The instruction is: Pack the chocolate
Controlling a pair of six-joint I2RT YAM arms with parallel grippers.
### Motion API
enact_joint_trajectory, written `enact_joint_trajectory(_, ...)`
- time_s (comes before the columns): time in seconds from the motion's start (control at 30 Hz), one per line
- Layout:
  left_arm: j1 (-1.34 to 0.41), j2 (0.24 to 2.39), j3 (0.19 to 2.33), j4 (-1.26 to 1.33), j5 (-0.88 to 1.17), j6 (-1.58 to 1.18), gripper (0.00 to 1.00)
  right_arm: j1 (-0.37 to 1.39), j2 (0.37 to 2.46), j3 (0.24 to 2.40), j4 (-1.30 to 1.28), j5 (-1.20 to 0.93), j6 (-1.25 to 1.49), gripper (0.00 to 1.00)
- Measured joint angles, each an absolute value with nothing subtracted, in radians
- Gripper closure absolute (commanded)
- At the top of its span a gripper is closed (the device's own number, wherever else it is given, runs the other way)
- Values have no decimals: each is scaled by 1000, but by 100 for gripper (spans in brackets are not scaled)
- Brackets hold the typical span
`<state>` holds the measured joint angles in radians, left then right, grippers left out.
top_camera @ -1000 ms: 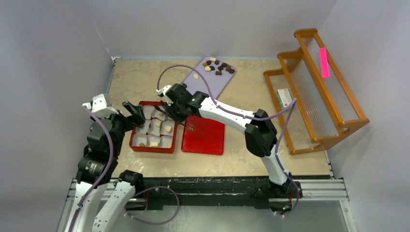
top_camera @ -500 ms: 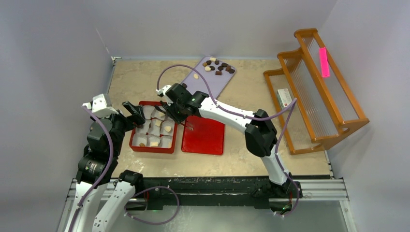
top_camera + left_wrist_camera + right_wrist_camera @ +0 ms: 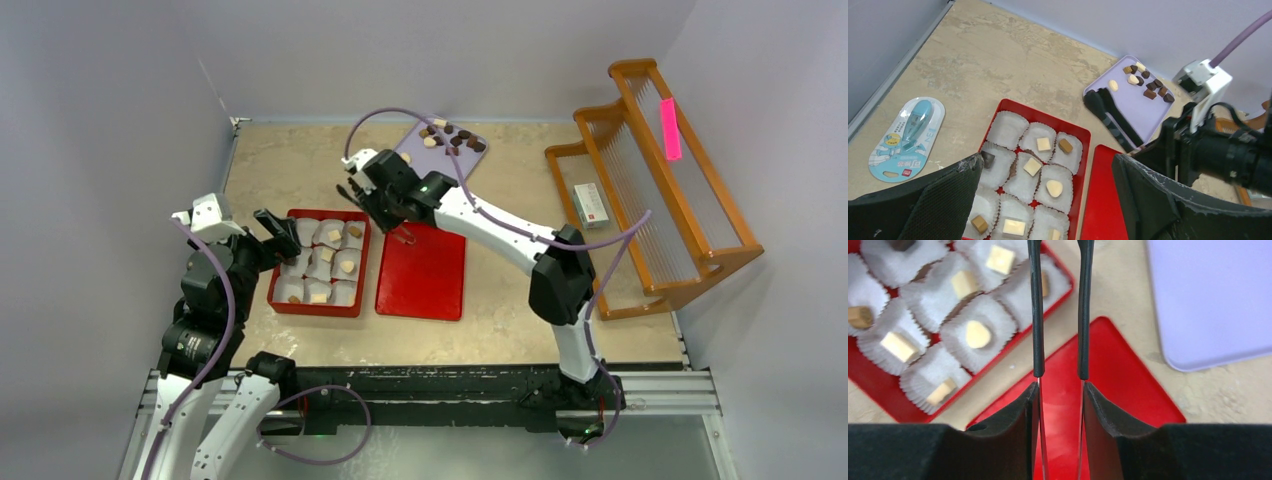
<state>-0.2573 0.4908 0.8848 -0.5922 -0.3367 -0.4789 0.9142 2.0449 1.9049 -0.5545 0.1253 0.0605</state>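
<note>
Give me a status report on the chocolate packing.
Left gripper open beside red box. Right gripper clamps empty tweezers. Loose chocolate on lilac tray. Nothing blocking.

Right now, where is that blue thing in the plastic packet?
In the left wrist view, the blue packet lies flat on the table, left of the red box.

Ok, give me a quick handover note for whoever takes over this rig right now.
Left gripper: open, empty, above the red box.
Right gripper: shut on tweezers, over the lid, tips toward the purple tray.
Done: eight of nine paper cups hold a chocolate.
Left: the far-left corner cup is empty; loose chocolate sits at the tray's far end.
</note>
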Motion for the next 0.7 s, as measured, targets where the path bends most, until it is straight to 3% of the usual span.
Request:
enact_joint_trajectory(0.4,-257,496,885,-592,-329,-479,1,685,2011,1871,-540,171,45,62)
enact_joint_trajectory(0.7,-257,498,885,-592,-328,-479,1,521,2122,1915,-545,188,73,60)
